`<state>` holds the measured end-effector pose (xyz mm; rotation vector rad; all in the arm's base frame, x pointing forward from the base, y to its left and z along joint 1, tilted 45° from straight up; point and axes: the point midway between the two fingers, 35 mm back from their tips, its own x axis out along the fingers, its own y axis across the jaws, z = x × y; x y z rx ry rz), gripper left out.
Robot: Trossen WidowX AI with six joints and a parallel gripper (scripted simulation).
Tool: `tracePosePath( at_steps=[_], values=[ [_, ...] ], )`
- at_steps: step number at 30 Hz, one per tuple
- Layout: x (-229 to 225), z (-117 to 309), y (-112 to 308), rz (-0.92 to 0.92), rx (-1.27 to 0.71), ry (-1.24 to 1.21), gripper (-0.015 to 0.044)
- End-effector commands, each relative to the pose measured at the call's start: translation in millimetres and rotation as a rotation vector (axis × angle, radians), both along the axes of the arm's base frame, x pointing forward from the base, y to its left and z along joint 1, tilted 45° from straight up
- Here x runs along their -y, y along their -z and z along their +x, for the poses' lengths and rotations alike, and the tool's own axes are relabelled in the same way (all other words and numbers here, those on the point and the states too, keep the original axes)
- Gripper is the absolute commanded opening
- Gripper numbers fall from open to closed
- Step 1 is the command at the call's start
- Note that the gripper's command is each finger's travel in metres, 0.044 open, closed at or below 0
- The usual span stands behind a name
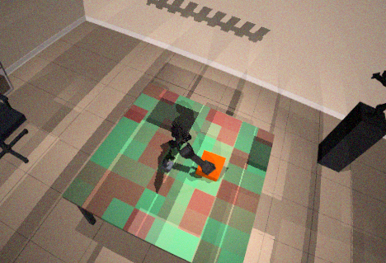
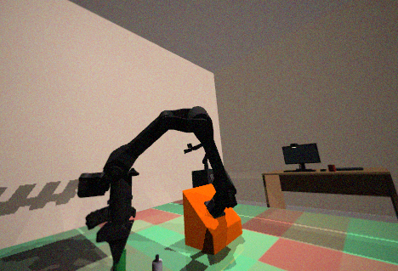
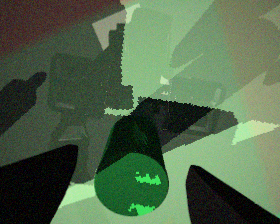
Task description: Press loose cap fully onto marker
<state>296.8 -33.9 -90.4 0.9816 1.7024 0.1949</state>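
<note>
The green cap (image 2: pixel 123 260) (image 3: pixel 132 185) stands upright on the table, partly behind a finger in the exterior view. My gripper (image 2: pixel 116 265) (image 3: pixel 133 164) points down over it. It is partly open, with one finger on each side of the cap and a visible gap on both sides in the wrist view. The marker (image 2: pixel 157 265) stands upright to the right of the cap in the exterior view, grey-white with a dark tip. Its lower part and the holder block are cut off there. In the top view the cap cannot be made out.
The orange base block (image 1: pixel 218 159) (image 2: pixel 196 223) carries the arm and stands on the patchwork table top (image 1: pixel 173 241). The marker is close beside the gripper. A desk (image 2: pixel 327 172) with a monitor stands far off in the background.
</note>
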Motion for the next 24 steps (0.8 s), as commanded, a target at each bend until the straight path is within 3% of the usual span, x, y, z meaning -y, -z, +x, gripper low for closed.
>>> tracePosePath(
  at_steps=[1,12,17,24],
  values=[
    [-6.6,-1.2,5.7,0.004,-0.004,0.003,0.0254],
    [-17.3,-3.0,15.9,0.006,-0.004,0.003,0.0254],
    [-17.2,-3.2,16.0,0.006,-0.004,0.003,0.0122],
    [-16.9,-3.4,16.3,0.006,-0.004,0.003,0.0076]
  ],
)
